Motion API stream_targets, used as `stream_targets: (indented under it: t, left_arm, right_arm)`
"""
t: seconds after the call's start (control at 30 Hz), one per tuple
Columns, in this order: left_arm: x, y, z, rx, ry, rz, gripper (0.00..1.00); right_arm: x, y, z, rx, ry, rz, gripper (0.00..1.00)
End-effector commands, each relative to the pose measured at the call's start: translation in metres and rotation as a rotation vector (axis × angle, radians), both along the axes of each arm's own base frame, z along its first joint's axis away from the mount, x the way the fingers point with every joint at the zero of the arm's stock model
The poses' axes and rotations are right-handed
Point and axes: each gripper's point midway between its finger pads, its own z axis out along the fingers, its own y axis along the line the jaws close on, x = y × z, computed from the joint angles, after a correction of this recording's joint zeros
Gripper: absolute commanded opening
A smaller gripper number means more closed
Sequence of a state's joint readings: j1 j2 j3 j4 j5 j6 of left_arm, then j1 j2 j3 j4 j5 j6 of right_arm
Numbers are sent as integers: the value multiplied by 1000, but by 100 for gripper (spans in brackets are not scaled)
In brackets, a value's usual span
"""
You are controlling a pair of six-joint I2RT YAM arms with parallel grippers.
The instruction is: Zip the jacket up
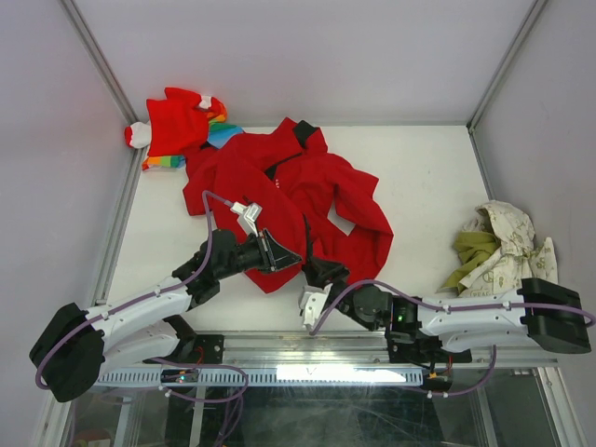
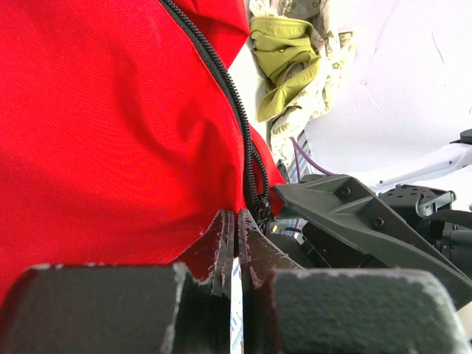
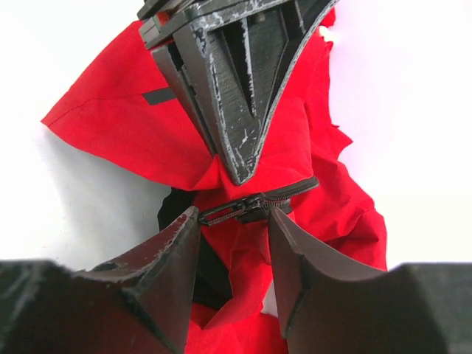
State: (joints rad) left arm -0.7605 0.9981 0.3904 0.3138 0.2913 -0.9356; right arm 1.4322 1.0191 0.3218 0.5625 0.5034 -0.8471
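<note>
The red jacket (image 1: 298, 200) lies crumpled in the middle of the table, its black lining showing in places. My left gripper (image 1: 276, 253) is shut on the jacket's red cloth at the near hem, right beside the dark zipper (image 2: 234, 110). In the right wrist view the left gripper's fingers (image 3: 236, 96) pinch the cloth just above the zipper slider and pull (image 3: 243, 209). My right gripper (image 3: 233, 225) is open, with the zipper pull lying between its fingertips and touched by neither. It also shows in the top view (image 1: 322, 271) and in the left wrist view (image 2: 346, 214).
A smaller red garment with rainbow stripes and white cuffs (image 1: 180, 126) lies at the back left corner. A cream and olive-green cloth (image 1: 494, 247) lies at the right edge, also in the left wrist view (image 2: 291, 63). Enclosure walls surround the white table (image 1: 428, 177).
</note>
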Motion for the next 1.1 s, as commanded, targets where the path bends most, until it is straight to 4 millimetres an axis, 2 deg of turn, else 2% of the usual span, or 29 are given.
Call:
stream_targets:
  t: [0.0, 0.23, 0.77, 0.97, 1.07]
  left_arm:
    - [-4, -7, 26, -60, -44, -34, 0]
    - [-4, -7, 24, -52, -42, -35, 0]
    - [-3, -7, 20, -41, -39, -34, 0]
    - [-4, -7, 21, -43, -42, -37, 0]
    - [-4, -7, 21, -42, -42, -41, 0]
  right_arm:
    - [-5, 11, 19, 81, 67, 31, 42]
    - [-4, 13, 25, 108, 106, 35, 32]
    - [-1, 11, 42, 169, 155, 28, 34]
    - [3, 11, 35, 151, 183, 21, 23]
    - [3, 11, 35, 153, 203, 29, 13]
